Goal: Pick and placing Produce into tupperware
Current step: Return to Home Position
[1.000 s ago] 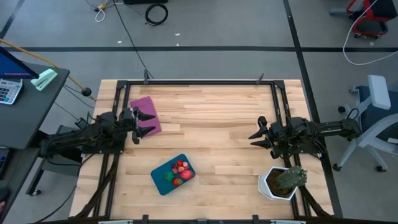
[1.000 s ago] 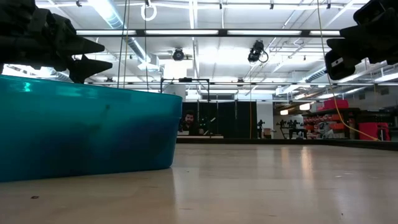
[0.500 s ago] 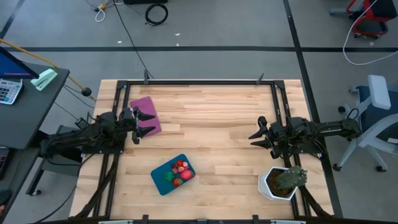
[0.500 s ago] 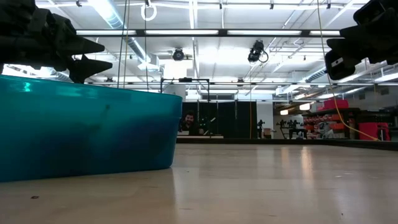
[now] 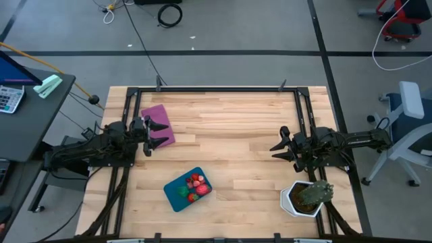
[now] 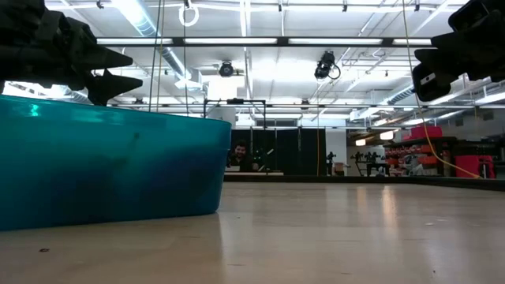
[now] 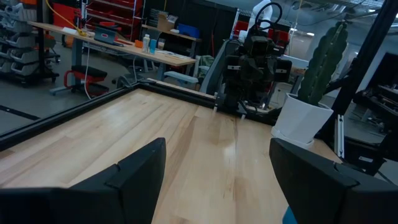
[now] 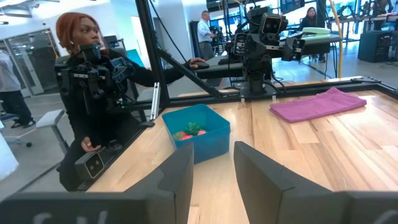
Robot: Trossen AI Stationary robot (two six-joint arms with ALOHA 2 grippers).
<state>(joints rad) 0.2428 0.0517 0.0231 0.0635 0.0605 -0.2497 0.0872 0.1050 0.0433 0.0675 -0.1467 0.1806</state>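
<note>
The teal tupperware (image 5: 188,189) stands flat on the wooden table near its front edge, left of the middle; in the low view its wall (image 6: 102,166) fills the left side. Inside it lie the produce: red and pink pieces (image 5: 196,182) and a green one (image 5: 182,192), also seen in the right wrist view (image 8: 191,129). My left gripper (image 5: 160,133) hovers level at the table's left side, open, nothing between its fingers (image 7: 217,180). My right gripper (image 5: 275,149) hovers level at the right side, open and holding nothing (image 8: 213,174). Both are well clear of the tupperware.
A purple cloth (image 5: 158,121) lies flat at the far left, partly under my left gripper. A spiky green plant in a white pot (image 5: 307,196) stands at the near right corner. A black frame (image 5: 216,88) runs along the table's edges. A person (image 8: 87,81) sits beyond the near edge.
</note>
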